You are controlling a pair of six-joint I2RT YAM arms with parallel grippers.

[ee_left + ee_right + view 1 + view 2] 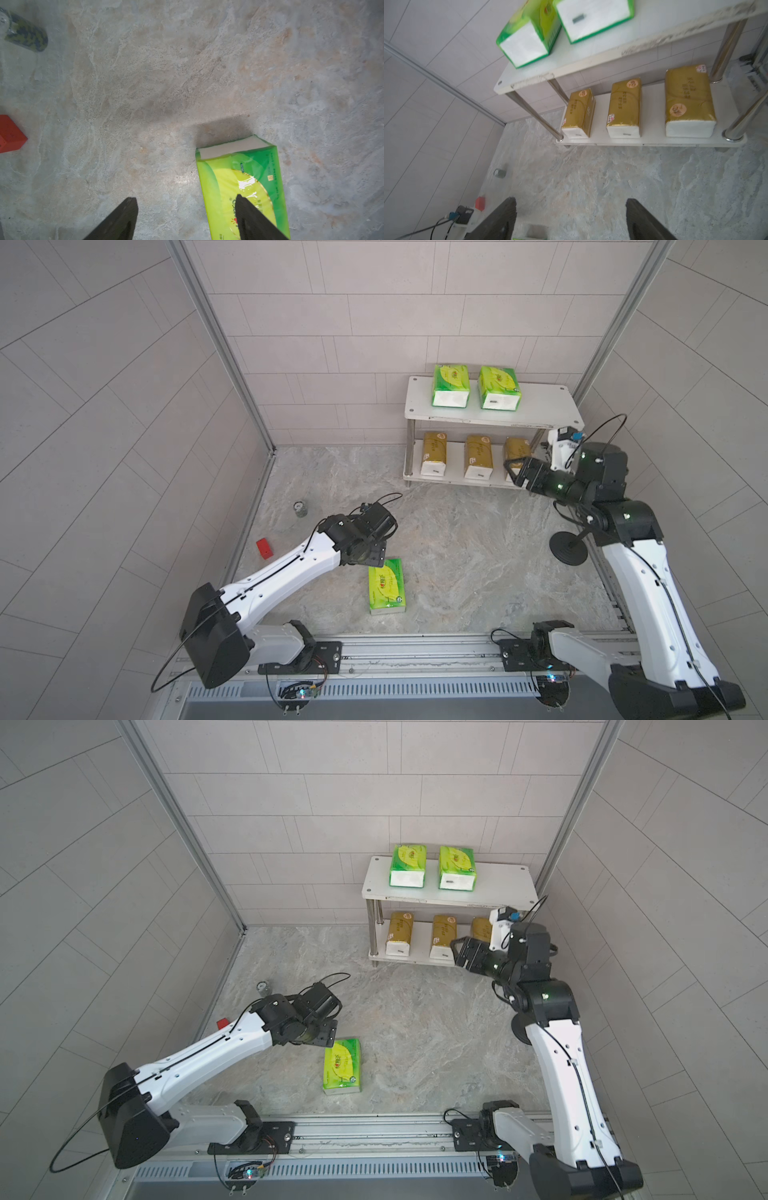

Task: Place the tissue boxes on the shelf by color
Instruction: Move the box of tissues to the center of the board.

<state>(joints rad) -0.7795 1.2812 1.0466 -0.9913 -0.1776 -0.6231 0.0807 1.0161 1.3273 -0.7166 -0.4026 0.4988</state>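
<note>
Two-tier white metal-posted shelf (544,404) is noted far right. Three gold-wrapped tissue packs (478,457) are ranged on its lower tier, two green leaf-printed tissue packs (451,385) on the upper. A third green pack (387,587) is laid on the marbled table (457,556), near centre. Left gripper (185,197) is poised over its far left corner, jaws apart, empty; right gripper (571,199), by the lower tier's right end, likewise.
</note>
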